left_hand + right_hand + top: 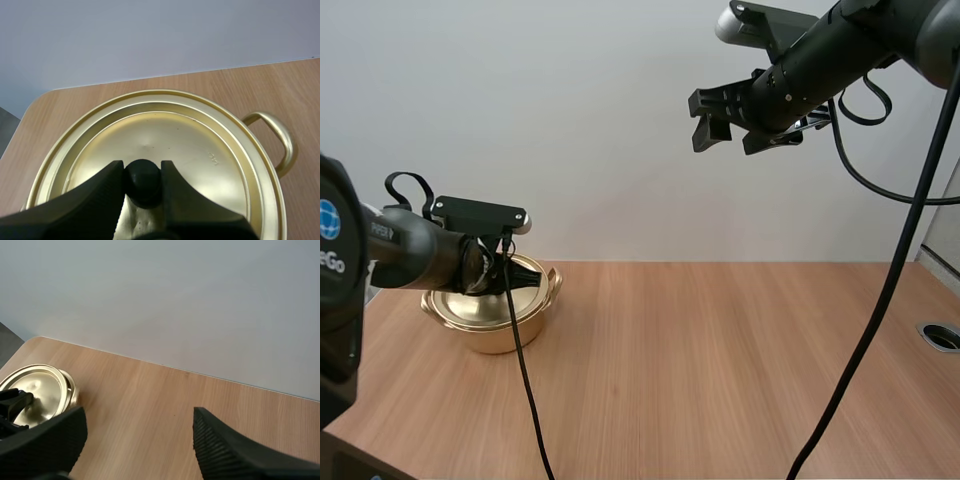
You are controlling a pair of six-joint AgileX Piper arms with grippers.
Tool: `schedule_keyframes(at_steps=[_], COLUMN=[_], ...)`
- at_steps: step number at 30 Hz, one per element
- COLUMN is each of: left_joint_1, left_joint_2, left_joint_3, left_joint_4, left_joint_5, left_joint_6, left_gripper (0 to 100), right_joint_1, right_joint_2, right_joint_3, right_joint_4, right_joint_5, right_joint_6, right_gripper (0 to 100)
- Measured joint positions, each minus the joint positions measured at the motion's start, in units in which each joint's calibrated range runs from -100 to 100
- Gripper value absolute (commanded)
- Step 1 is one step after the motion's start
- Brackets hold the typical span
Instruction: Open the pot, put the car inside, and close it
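A gold pot (500,318) stands at the table's left, its gold lid (165,145) tilted on the rim. My left gripper (142,172) is over the lid, fingers pinching the black knob (143,179) at its centre. In the high view that gripper (492,270) is low over the pot. My right gripper (730,122) hangs high above the table's middle, fingers (220,445) apart with nothing between them. From its wrist view the pot (40,392) lies far off with the left gripper on it.
A side handle (275,137) juts from the pot toward the table's middle. Bare wooden tabletop (720,370) spreads right of the pot. A round grommet hole (942,336) sits at the table's right edge.
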State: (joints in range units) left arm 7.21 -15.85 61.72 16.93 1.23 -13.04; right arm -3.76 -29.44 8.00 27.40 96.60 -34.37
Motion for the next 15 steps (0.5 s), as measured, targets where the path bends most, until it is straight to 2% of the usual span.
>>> schedule_keyframes(at_steps=[15], left_joint_1=[0.00], left_joint_2=[3.5], left_joint_3=[0.0], left_joint_4=[0.0], left_joint_5=[-1.8], left_joint_6=[-0.7], left_gripper=[27], right_joint_1=[0.0], right_joint_2=[-0.4], right_joint_3=[0.0], right_joint_4=[0.1], right_joint_5=[0.3], right_joint_6=[0.0], right_gripper=[100])
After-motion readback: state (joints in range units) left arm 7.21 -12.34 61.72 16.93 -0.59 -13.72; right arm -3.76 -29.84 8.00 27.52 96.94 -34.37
